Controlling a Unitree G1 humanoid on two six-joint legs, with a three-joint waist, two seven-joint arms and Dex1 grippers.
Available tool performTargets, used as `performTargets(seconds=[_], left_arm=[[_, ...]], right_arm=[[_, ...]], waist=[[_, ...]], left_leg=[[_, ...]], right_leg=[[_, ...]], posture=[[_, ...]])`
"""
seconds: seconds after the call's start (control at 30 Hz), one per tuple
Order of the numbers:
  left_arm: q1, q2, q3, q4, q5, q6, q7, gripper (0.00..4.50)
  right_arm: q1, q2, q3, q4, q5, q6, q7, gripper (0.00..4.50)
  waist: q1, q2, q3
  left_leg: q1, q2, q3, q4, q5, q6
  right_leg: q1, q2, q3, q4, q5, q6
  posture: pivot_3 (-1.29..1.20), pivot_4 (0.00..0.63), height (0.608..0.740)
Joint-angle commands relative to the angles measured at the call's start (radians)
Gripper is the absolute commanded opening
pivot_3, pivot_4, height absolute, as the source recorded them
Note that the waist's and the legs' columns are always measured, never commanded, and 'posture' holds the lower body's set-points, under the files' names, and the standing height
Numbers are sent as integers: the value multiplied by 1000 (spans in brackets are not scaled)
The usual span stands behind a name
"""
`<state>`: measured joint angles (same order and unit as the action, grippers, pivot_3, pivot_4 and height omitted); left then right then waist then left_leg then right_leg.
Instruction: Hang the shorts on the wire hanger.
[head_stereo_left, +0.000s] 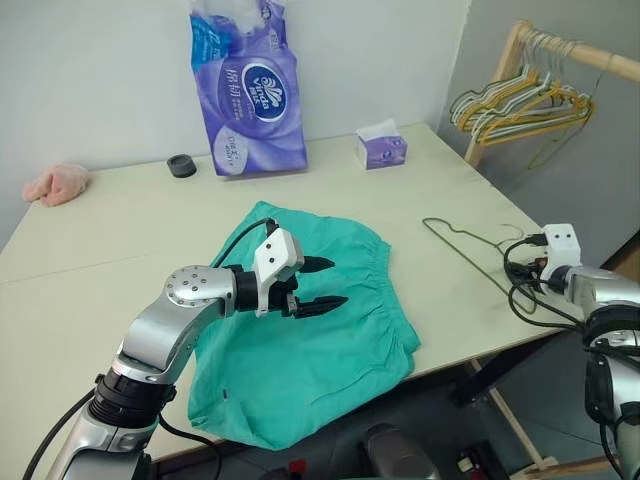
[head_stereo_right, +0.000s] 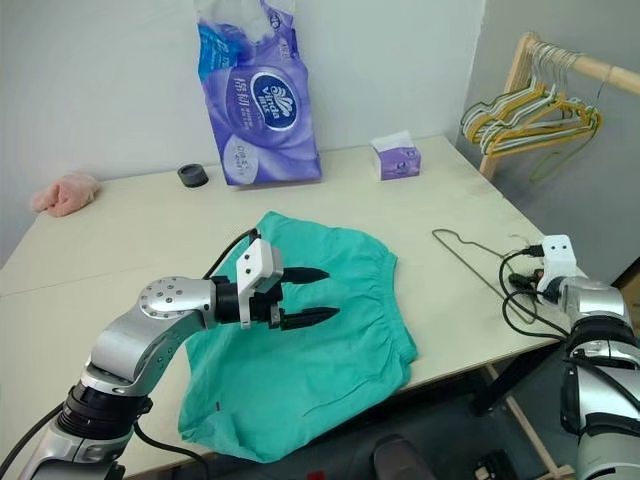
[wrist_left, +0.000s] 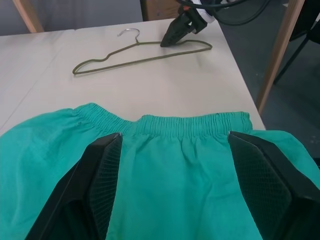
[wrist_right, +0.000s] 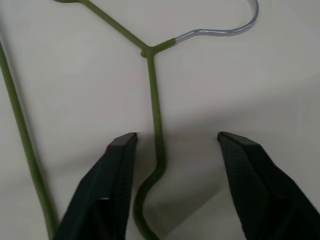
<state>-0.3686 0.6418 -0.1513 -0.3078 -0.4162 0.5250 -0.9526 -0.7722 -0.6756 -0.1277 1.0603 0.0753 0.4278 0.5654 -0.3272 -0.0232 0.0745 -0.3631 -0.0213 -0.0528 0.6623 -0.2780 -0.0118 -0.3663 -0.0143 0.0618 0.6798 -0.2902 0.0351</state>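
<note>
The teal shorts (head_stereo_left: 300, 350) lie spread flat on the table, the gathered waistband (wrist_left: 190, 122) toward the hanger. My left gripper (head_stereo_left: 328, 283) hovers over the middle of them, open, nothing between its black fingers (wrist_left: 105, 175). The olive-green wire hanger (head_stereo_left: 468, 250) lies flat on the table to the right of the shorts, hook pointing away from them. My right gripper (wrist_right: 175, 135) is down at the hanger near the table's right edge. It is open, and its fingers (wrist_right: 117, 175) straddle the wire (wrist_right: 155, 100) just below the hook's neck.
A tall purple tissue pack (head_stereo_left: 248, 90), a small tissue box (head_stereo_left: 381, 150) and a black round object (head_stereo_left: 182, 166) stand at the back of the table. A pink cloth lump (head_stereo_left: 57, 184) lies far left. A wooden rack (head_stereo_left: 520, 45) with several hangers (head_stereo_left: 515, 100) stands back right.
</note>
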Motion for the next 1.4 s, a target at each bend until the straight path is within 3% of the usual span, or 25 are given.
performTargets(seconds=[0.03, 0.17, 0.2, 0.47, 0.6, 0.9, 1.17, 1.4], left_arm=[[-6, 8, 16, -39, 8, -20, 4, 3559], [2, 6, 21, -46, 12, -19, 17, 3559], [7, 8, 28, -45, 11, -16, 22, 3559], [22, 52, 82, 79, 55, -7, 71, 3559], [7, 58, 128, 146, 80, -35, 104, 4427], [-125, 33, 250, 338, 77, -20, 206, 4467], [-164, 61, 259, 367, -25, 73, 67, 4467], [-180, 104, 157, 402, 21, 77, -45, 4467]], right_arm=[[22, 38, 16, 60, -16, 49, -2, 1550], [41, 50, 28, 52, -37, 16, -19, 163], [45, 52, 27, 41, -39, 1, -26, 20], [73, 15, 84, -154, -83, -163, 35, 20], [83, -2, 90, -274, -90, -216, 41, 0], [115, -15, 162, -588, -171, -393, 41, 0], [86, -1, 246, -725, -219, -627, 93, 0], [33, 55, 372, -852, -228, -832, 204, 0]], waist=[[2, -5, -5], [7, -11, -12], [9, -12, -13], [12, -10, -12], [12, -2, -7], [18, 1, -6], [15, 2, -6], [0, 2, -5]], left_leg=[[0, 0, 0, 0, 0, 0], [1, 0, -1, 0, -1, 0], [2, 0, -1, 0, -1, 0], [6, 0, -1, 0, -3, 2], [5, -1, -1, 0, -3, 2], [-2, -2, -1, 1, -3, 2], [-2, -2, -1, 1, -3, 2], [-2, -2, -2, 0, -3, 2]], right_leg=[[1, 0, 0, 0, 0, 0], [3, -2, -1, -2, 0, 0], [4, -3, -1, -3, 0, 0], [9, -4, -1, -6, -1, 2], [7, -5, -1, -5, -1, 2], [-3, -7, -1, 1, 0, 4], [-3, -7, -1, 1, 0, 4], [-3, -7, -1, 1, 0, 4]], posture=[[-300, 46, 740], [-284, 42, 740], [-284, 42, 740], [-293, 35, 740], [-293, 35, 740], [-310, 27, 740], [-311, 33, 740], [-311, 32, 740]])
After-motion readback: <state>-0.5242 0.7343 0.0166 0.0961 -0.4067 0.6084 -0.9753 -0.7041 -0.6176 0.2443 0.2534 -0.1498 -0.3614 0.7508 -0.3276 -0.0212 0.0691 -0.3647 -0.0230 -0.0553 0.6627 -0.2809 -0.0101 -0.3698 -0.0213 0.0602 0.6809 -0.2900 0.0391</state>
